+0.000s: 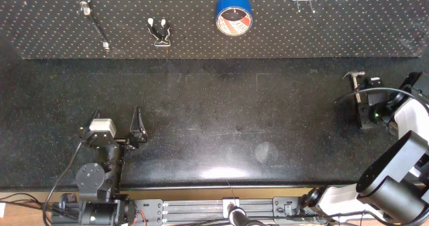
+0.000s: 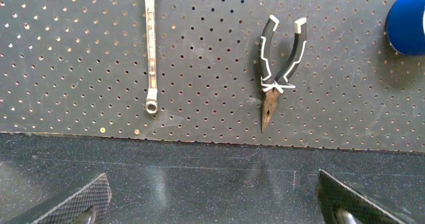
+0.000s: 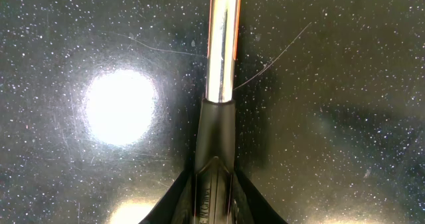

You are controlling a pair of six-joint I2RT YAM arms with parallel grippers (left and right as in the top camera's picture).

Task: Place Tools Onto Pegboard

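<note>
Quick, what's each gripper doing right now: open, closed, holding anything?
Left gripper: jaws open, holding nothing.
Right gripper: jaws closed on the hammer, at its handle.

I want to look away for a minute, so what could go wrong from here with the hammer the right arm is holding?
1. The right gripper grips the hammer by its black handle with the head far out, so it may twist or slip.
2. The empty hook on the pegboard is small. A missed hang could drop the hammer onto the worktop.
3. The blue tape roll hangs beside that hook and might get knocked.
</note>
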